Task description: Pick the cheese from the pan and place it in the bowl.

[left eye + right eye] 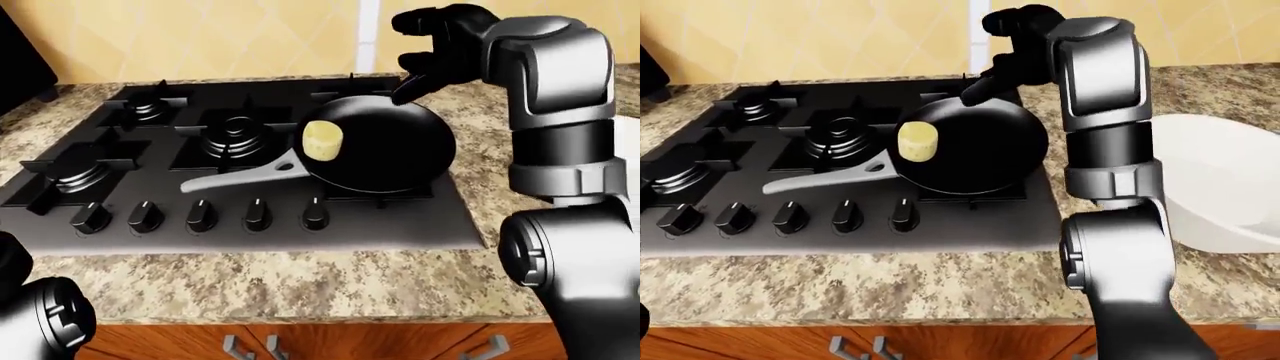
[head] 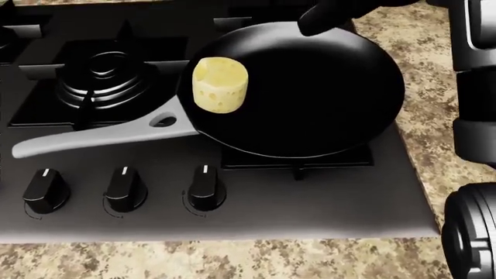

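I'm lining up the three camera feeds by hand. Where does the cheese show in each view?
Left-eye view: the cheese sits just right of centre, upper half, at the pan's left edge.
Head view: left of centre, upper half, above the grey handle's root.
Right-eye view: left of centre, upper half, on the pan's left side.
Shared landmark: the grey pan handle, pointing to each view's lower left from just under the cheese.

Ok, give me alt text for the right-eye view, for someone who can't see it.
A yellow cheese cylinder stands in a black pan on a black gas stove, with the robot's right hand raised open above the pan's top edge, touching nothing. A white bowl sits on the speckled counter at the right, partly hidden by the arm.
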Controlling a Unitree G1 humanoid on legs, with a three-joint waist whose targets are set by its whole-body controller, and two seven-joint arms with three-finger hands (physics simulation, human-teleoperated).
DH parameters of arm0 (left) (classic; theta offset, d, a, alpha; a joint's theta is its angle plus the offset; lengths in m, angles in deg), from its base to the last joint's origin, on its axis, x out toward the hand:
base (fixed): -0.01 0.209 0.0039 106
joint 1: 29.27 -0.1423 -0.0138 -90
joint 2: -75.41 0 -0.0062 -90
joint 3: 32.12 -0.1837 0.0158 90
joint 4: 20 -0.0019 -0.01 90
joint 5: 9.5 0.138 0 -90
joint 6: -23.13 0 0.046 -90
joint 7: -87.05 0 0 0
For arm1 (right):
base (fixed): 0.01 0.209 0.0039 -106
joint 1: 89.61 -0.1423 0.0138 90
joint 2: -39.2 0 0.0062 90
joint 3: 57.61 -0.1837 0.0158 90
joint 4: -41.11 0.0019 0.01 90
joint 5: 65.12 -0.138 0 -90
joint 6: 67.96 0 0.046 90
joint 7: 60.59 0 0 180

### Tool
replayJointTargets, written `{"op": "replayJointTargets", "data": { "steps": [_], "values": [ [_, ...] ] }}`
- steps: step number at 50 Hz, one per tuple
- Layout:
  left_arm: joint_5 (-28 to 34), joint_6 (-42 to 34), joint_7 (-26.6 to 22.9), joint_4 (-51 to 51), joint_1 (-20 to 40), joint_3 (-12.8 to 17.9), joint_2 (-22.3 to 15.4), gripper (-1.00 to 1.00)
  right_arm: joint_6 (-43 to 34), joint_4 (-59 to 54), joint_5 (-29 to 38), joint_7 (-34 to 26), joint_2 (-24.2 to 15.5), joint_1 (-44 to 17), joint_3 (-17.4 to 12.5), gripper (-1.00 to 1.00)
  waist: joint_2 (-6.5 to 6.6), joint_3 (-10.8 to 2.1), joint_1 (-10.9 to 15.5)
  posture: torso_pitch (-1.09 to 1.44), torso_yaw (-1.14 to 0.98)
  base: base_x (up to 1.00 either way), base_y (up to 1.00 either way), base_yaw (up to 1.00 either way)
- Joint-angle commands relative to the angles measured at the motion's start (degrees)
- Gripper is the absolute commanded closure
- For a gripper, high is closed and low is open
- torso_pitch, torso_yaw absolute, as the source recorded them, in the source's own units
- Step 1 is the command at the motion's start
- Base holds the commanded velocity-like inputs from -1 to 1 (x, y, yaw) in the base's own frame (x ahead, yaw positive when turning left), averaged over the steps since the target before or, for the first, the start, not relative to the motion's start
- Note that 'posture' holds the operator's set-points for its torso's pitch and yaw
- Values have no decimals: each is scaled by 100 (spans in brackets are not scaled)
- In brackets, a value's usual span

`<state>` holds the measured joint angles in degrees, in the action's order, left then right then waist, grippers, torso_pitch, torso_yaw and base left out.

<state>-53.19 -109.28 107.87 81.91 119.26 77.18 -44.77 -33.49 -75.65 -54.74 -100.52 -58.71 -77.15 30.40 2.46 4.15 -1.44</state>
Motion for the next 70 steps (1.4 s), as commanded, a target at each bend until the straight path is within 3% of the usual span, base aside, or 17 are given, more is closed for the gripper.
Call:
{"op": "replayJointTargets", "data": {
  "steps": [1, 19, 22, 37, 52, 57, 60, 70],
  "values": [
    [57, 151, -17, 97, 153, 82, -85, -100, 202, -25, 91, -202, -52, -342, -200, -100, 21, -168, -9, 0, 0, 0, 0, 0],
    [193, 144, -78, 70, 173, 65, -10, -100, 808, -286, 909, -520, 321, -117, -77, -100, 83, -166, -25, 0, 0, 0, 0, 0],
    [236, 149, -98, 59, 181, 66, -6, -100, 924, -446, 832, -523, 440, -133, -167, -100, 89, -169, -24, 0, 0, 0, 0, 0],
    [258, 125, -109, 107, 171, 82, 3, -100, 1654, -1155, 939, -212, 857, -234, -38, -100, 122, -188, -31, 0, 0, 0, 0, 0],
    [357, 164, -163, 45, 187, 79, 31, -100, 2123, -1598, 902, -107, 1043, -223, 27, -100, 136, -210, -37, 0, 0, 0, 0, 0],
    [377, 149, -169, 72, 191, 64, 56, -100, 2148, -1601, 898, -87, 1046, -247, 0, -91, 133, -213, -38, 0, 0, 0, 0, 0],
    [352, 142, -163, 56, 201, 99, 33, -100, 2187, -1619, 906, -111, 1054, -211, 22, -76, 135, -213, -39, 0, 0, 0, 0, 0],
    [346, 120, -147, 94, 196, 97, 31, -100, 2218, -1669, 916, -107, 1097, -269, 23, -76, 140, -215, -53, 0, 0, 0, 0, 0]
  ]
}}
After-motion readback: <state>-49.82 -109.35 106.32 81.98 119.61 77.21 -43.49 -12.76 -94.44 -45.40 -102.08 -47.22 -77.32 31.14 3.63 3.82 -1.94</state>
